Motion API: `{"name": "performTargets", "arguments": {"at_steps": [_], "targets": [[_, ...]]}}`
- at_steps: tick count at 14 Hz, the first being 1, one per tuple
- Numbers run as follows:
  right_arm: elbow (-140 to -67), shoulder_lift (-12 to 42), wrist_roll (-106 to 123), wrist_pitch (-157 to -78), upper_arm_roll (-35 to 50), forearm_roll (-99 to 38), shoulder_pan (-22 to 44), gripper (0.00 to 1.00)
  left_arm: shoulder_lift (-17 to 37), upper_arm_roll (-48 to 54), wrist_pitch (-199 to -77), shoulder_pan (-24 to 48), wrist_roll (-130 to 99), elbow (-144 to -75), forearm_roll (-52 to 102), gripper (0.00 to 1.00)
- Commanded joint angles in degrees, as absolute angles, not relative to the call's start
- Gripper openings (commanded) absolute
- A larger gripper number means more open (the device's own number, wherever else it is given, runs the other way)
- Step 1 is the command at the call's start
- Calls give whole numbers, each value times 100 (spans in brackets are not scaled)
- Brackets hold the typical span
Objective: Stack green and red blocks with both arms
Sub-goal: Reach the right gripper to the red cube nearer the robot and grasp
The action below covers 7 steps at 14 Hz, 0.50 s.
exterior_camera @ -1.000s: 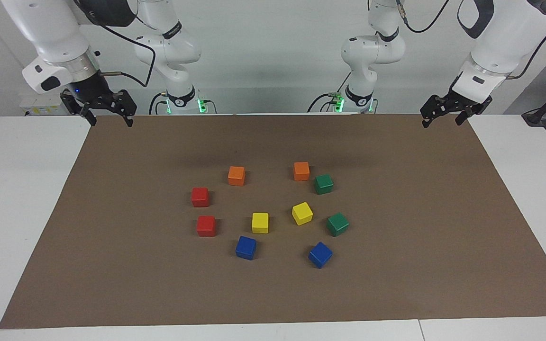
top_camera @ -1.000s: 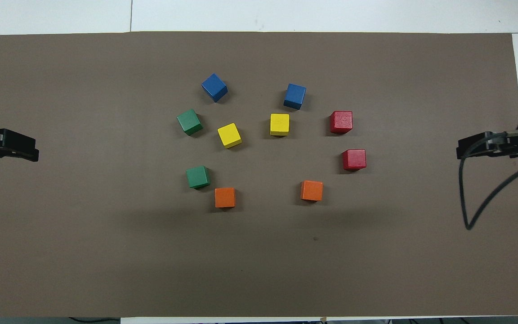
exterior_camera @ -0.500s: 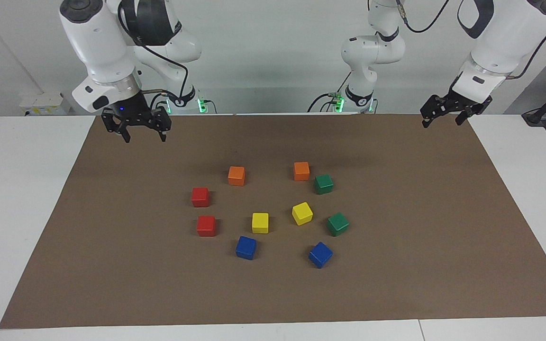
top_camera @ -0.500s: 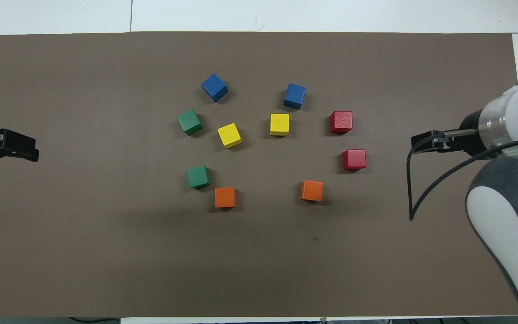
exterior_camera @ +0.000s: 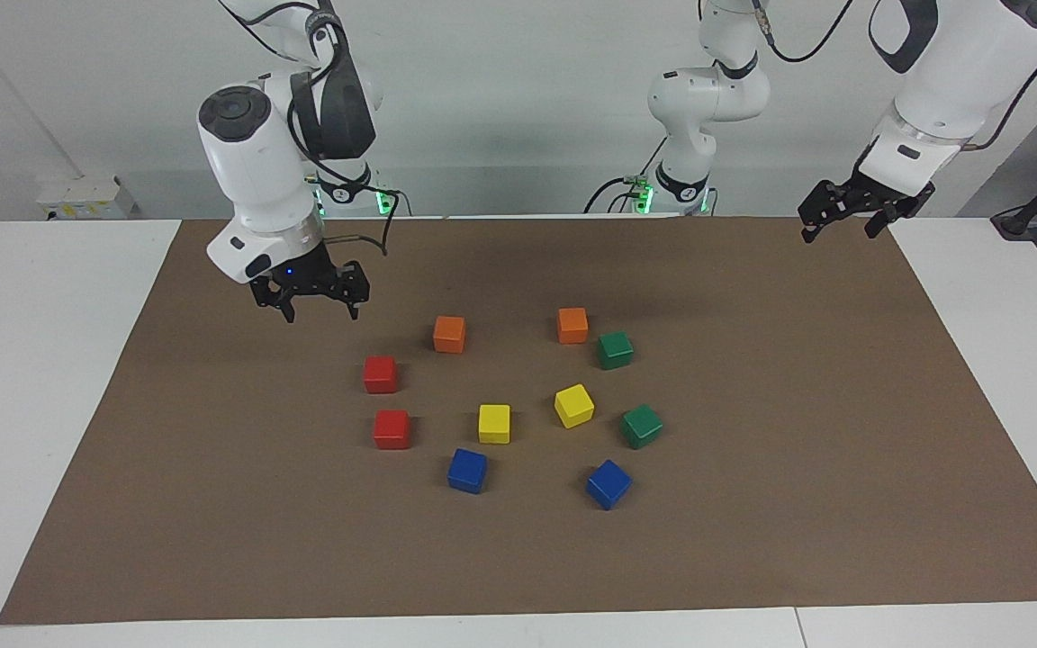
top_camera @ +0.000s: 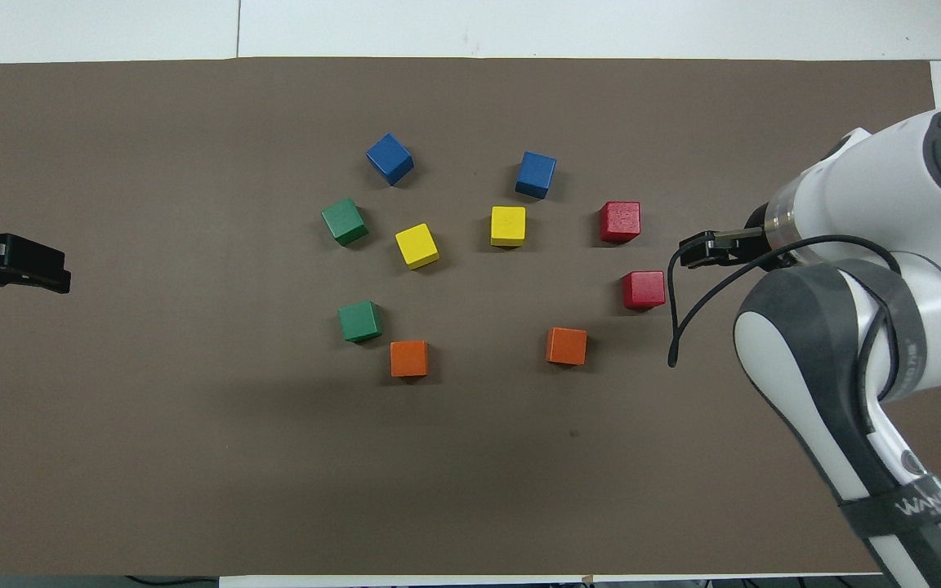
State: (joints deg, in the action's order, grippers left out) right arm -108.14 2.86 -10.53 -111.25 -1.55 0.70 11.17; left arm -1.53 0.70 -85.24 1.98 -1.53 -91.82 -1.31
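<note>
I see my right gripper (exterior_camera: 321,308) spread open and empty above the brown mat's right part, close to the two red blocks (exterior_camera: 381,374) (exterior_camera: 392,429). My left gripper (exterior_camera: 848,220) waits open, empty, over the mat's corner. The green blocks (exterior_camera: 615,350) (exterior_camera: 641,426) sit mid-mat, unstacked.

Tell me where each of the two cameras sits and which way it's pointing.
Facing view: high across the table, looking at the robots; both arms show in part, right claw open above the mat, left claw open, waiting at the mat's edge.
Overhead view: above the robots' end, looking steeply down; the right arm and the left claw's tip show.
Shared: the mat and all ten cubes, including the red blocks and green blocks.
</note>
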Motion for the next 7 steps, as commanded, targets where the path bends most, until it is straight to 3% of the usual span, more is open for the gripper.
{"name": "performTargets", "arguments": {"at_steps": [1,7], "targets": [[-10872,588,-1555,-11399,-176,0,1151,100,-299,35,-8604,211,-149,-9334,-106,100],[-11303,720,-1976,-12155,-176,0,1415,100,-369,44,-8490,246,-123,-9343,-106,100]]}}
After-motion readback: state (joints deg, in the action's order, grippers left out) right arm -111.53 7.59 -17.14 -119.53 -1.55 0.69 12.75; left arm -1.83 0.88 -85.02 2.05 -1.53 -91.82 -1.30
